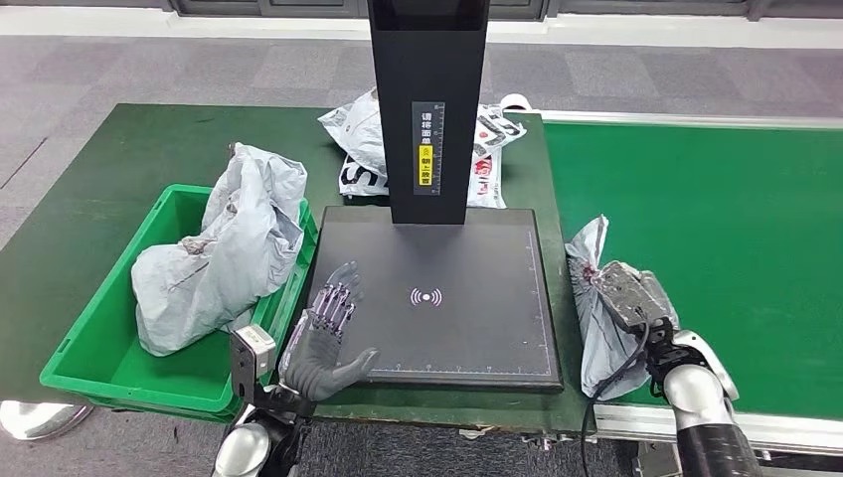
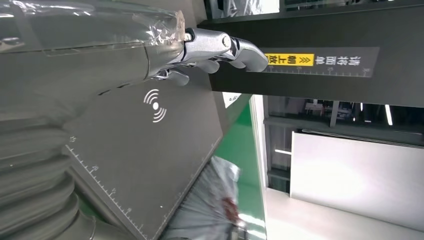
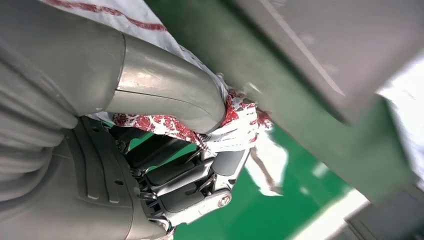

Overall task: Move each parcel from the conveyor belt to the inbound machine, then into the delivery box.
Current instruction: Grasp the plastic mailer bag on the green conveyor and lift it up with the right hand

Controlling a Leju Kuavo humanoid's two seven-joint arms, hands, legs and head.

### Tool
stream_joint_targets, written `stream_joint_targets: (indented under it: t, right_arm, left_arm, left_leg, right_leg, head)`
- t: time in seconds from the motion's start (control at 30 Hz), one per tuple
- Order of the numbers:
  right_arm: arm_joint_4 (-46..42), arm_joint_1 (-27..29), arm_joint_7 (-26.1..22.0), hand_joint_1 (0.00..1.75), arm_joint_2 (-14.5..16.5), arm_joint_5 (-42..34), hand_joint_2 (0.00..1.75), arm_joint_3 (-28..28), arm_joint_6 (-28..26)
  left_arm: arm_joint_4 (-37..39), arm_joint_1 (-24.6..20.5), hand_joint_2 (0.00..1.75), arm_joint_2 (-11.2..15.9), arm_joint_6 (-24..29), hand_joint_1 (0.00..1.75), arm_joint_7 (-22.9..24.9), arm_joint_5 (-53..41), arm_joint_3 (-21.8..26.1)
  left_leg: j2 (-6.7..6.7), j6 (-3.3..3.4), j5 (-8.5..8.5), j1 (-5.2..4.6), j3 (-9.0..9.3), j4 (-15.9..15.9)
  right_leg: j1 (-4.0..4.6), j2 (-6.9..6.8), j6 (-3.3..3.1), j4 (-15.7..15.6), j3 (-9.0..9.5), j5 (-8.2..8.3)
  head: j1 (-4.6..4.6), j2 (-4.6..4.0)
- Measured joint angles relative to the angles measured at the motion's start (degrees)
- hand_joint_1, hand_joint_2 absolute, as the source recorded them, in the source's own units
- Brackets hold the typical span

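grey parcel (image 1: pixel 596 308) on the conveyor belt (image 1: pixel 716 248) beside the inbound machine (image 1: pixel 437 298), bunched in right hand (image 1: pixel 636 293): looks soft, light, slippery, so grip gathered folds; left hand (image 1: pixel 328 333) spread, empty.

Both silver arms end in grey ribbed wrist covers, the left hand (image 1: pixel 326 338) with dark fingers, the right hand (image 1: pixel 636 294) trailing a black cable.

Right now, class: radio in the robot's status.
Left hand open over scanner plate. Right hand gripping grey parcel at the belt edge. Plate bare.
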Motion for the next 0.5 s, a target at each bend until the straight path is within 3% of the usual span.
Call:
stream_joint_targets:
  t: [0.5]
  right_arm:
    - [-12.9, 3.3, -3.5, 1.75, 2.5, -3.4, 1.75, -0.3, -4.1]
  left_arm:
    - [-0.9, 2.4, 1.75, 0.0, 0.3, 0.0, -1.4, -1.0, 0.1]
  left_leg:
    - [-0.02, 0.07, 0.0, 0.0, 0.0, 0.0]
  right_leg:
    - [-0.13, -0.06, 0.01, 0.0, 0.03, -0.05]
  head:
    - [0.0, 0.0]
